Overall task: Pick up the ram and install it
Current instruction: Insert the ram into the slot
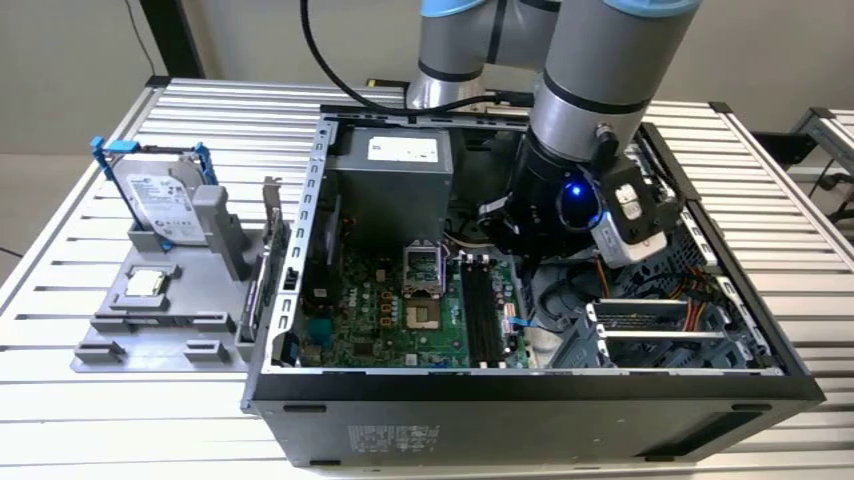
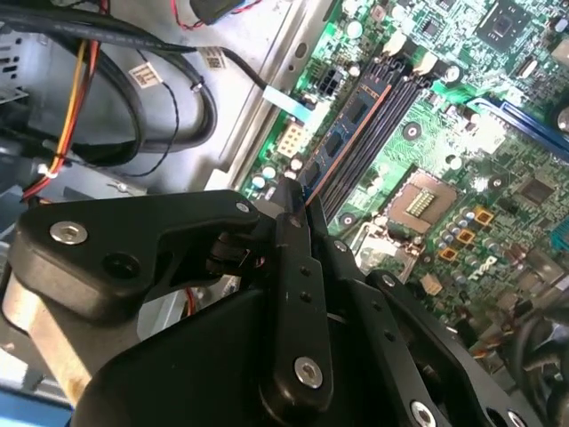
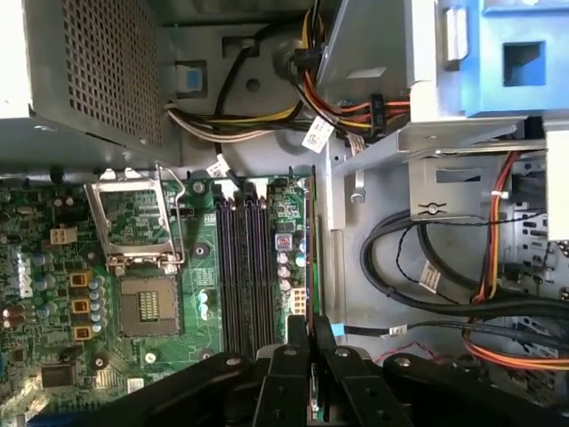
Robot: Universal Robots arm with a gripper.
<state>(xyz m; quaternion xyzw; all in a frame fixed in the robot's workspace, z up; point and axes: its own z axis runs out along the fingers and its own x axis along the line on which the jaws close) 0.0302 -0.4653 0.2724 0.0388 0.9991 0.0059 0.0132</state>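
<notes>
Inside the open sheet-metal computer case (image 1: 534, 385), which sits on a ribbed aluminium table (image 1: 80, 420), the grey tubular arm (image 1: 601, 80) reaches down over the glossy green circuit board (image 1: 360, 300). In the exterior view its bulky wrist blocks the spot where the tool meets the board, so refer to the wrist views. There the gripper (image 3: 311, 331) has its matte black fingers (image 3: 289, 356) drawn in to a narrow gap and clamped on the ram (image 3: 310, 249). In the first wrist view you see this thin flat stick edge-on, as a dark line running alongside the long black slots (image 3: 244, 267) on the side nearer the board's edge. The second wrist view shows it at a slant, with dark chips and bluish patches on its face. You cannot tell from either view whether its lower edge touches a slot. The first wrist view also shows a square silver socket (image 3: 149, 304), a perforated metal power supply box (image 3: 89, 71) and bundled cables (image 3: 249, 120). On the exterior view's left, outside the case, a silver hard drive (image 1: 167, 205) in blue brackets stands upright on a grey plastic stand (image 1: 160, 310).
</notes>
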